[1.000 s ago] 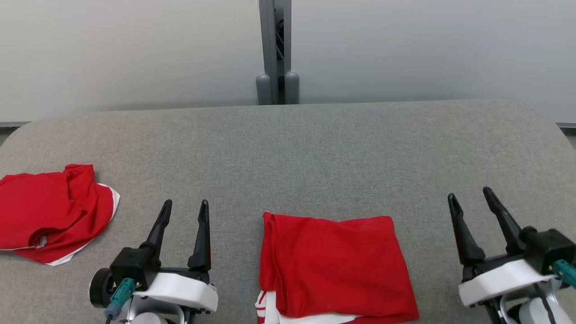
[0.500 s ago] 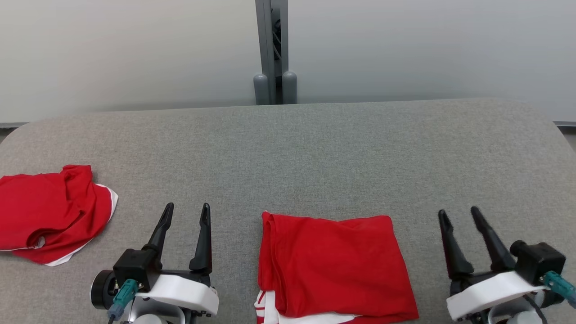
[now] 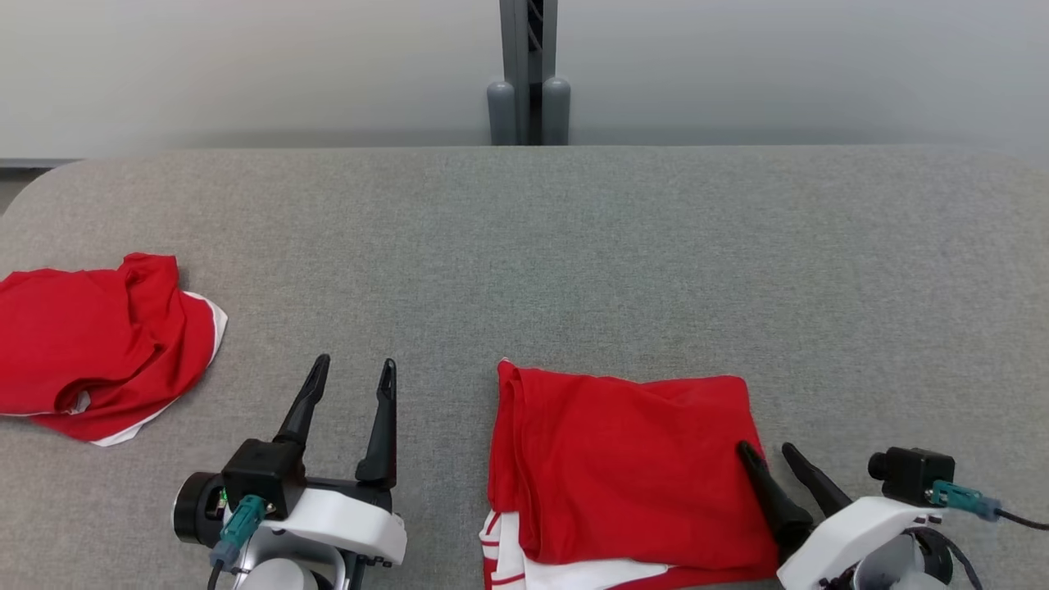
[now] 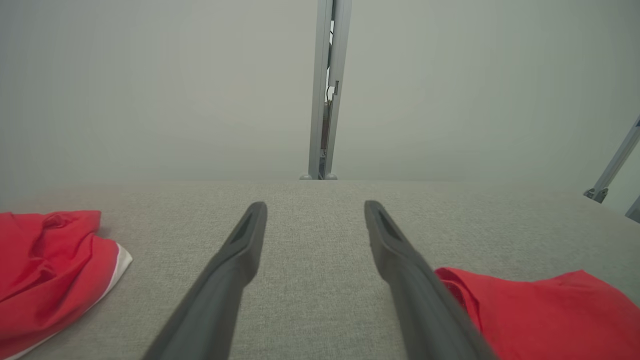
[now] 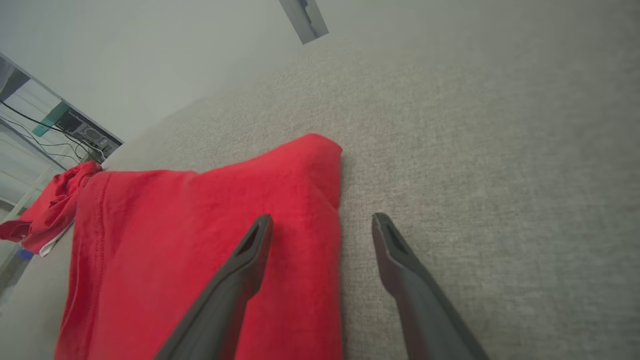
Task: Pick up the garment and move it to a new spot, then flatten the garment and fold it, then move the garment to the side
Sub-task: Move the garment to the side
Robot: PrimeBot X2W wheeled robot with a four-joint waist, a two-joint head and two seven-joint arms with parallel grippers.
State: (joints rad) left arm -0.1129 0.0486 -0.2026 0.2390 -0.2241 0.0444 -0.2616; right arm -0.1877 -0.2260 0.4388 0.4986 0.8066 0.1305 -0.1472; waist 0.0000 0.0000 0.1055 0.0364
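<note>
Fold looks done: folded garment [image 3: 623,467] lies flat and squared on grey table [image 3: 574,246] — move to side judged the one step remaining. Right gripper [image 3: 765,447] at garment's right edge, fingers spread, one over red cloth, other over bare table, grasping nothing; contact with cloth unclear. Left gripper [image 3: 354,361] just left of garment, fingers parted, empty. Crumpled garment [image 3: 98,344] well left of folded one. Cloth thin, soft, red, with white trim at near-left corner — table cover coarse, woven.
</note>
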